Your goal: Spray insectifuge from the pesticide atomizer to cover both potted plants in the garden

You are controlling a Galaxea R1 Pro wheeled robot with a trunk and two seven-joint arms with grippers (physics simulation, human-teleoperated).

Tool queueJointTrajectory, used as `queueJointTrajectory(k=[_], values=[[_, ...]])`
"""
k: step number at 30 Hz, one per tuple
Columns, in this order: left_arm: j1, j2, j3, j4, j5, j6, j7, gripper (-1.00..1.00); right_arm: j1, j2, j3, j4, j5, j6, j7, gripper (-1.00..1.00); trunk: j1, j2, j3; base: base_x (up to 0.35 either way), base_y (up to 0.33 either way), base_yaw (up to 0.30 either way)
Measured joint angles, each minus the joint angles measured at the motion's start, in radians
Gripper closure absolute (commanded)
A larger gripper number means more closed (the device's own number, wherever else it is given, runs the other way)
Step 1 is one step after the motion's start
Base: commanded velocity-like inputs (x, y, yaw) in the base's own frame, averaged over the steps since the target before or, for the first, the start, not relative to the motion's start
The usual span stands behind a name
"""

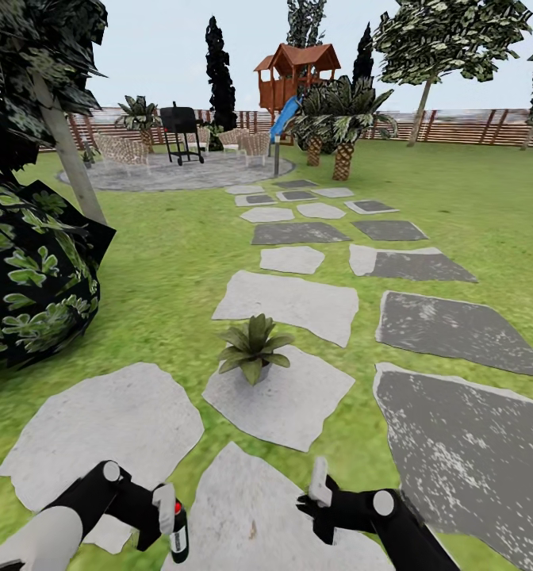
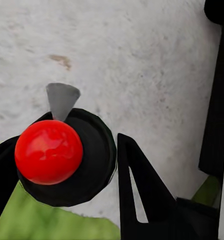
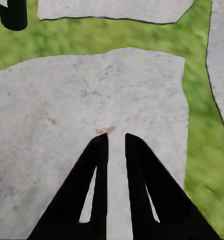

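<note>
Holding the atomizer (image 1: 178, 533) low at the near left of the head view, the left gripper (image 1: 165, 517) pinches it between its fingers (image 1: 163, 507); the bottle stands about upright, dark body with a white label, over the edge of a pale slab (image 1: 251, 515). From the left wrist camera I see its round dark top with the red ball (image 2: 48, 151) and a small grey nozzle (image 2: 61, 100), and a black finger (image 2: 142, 190) just beside the cap.

To the right, the right gripper (image 1: 320, 496) hangs over the same slab, holding nothing. In its wrist view the two black fingers (image 3: 77, 200) stand near each other with a narrow gap between them, almost pressed together, above bare pale stone (image 3: 92, 100).

One potted plant (image 1: 254, 347) is in view: a low rosette of pointed green leaves standing on the slab (image 1: 298, 404) just ahead of both grippers, between them and a little nearer the right.

The ground is green lawn (image 1: 163, 262) with a path of pale and dark grey slabs, more than ten, leading to a round paved place (image 1: 171, 170). At the far left there is one big dark bush (image 1: 28, 285) by a slanted trunk. On the paving stands one black grill (image 1: 182, 131) with some wicker chairs (image 1: 124, 151). Behind it is one red-brown playhouse (image 1: 297, 75) with a blue slide, then two palms (image 1: 338, 119), and a slatted brown fence (image 1: 457, 127) along the back.
</note>
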Motion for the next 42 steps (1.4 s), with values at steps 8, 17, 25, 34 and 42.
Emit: queueJointTrajectory(k=[8,17,25,34,42], values=[[0.0,-0.065,0.0,-0.002,-0.074,0.001,0.005,1.0,-0.001,0.075,0.001,0.001,0.047,-0.001,0.006,1.0,0.0,0.0,0.0,0.0,0.0,0.0],[0.0,-0.117,-0.019,-0.024,-0.083,0.002,0.009,1.0,-0.011,0.132,0.001,0.0,0.085,-0.001,0.013,1.0,0.0,0.0,0.0,0.0,0.0,0.0],[0.0,-0.152,-0.021,-0.045,-0.084,0.002,0.013,1.0,-0.014,0.14,0.011,0.0,0.086,-0.001,0.013,1.0,0.0,0.0,0.0,0.0,0.0,0.0],[0.007,-0.174,-0.075,-0.044,-0.086,0.001,0.049,1.0,-0.033,0.141,0.073,-0.002,0.083,-0.001,0.012,1.0,0.0,0.0,0.0,0.0,0.0,0.0],[0.012,-0.173,-0.081,-0.043,-0.08,0.001,0.056,1.0,-0.035,0.141,0.074,-0.002,0.083,-0.001,0.011,1.0,0.0,0.0,0.0,0.0,0.0,0.0]])
